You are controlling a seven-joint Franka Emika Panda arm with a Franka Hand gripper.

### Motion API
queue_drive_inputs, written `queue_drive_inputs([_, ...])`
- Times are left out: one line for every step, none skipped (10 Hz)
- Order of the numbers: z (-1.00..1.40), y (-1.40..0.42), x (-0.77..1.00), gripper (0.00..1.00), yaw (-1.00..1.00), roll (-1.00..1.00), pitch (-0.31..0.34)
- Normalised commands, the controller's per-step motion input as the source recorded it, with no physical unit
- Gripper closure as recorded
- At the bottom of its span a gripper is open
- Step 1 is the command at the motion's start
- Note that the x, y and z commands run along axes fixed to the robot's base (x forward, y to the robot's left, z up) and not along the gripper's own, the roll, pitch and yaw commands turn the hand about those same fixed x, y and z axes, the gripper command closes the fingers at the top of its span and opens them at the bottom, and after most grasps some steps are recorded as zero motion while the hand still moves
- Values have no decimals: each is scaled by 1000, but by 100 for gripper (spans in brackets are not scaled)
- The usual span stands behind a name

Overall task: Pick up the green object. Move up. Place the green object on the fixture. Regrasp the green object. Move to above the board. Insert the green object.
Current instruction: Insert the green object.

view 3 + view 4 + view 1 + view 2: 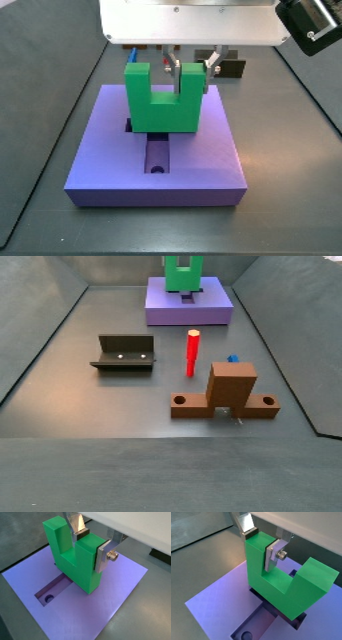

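Observation:
The green object (73, 564) is a bright green U-shaped block, upright with its notch facing up. My gripper (92, 544) is shut on one arm of the U, and in both wrist views a silver finger (271, 556) presses on each side of that arm. The block's lower end is at the cross-shaped recess (158, 155) of the purple board (100, 150), as both side views show. I cannot tell if it touches the recess floor. A round hole (48, 598) shows in the open part of the recess. The dark fixture (123, 353) stands empty, well away from the board (160, 311).
A red peg (193, 353) stands upright mid-floor. A brown upright block (230, 388) sits on a brown base, with a blue peg (231, 358) just behind it. Dark sloping walls enclose the floor.

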Motion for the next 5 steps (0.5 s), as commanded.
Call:
queue_drive_inputs([-71, 137, -60, 100, 143, 59, -114])
queue_drive_inputs([-100, 54, -97, 100, 123, 64, -127])
queue_drive_inputs([-143, 0, -226, 100, 109, 73, -151])
queue_drive_inputs([-137, 0, -351, 100, 117, 50, -184])
queue_drive_inputs([-97, 0, -323, 100, 106, 54, -171])
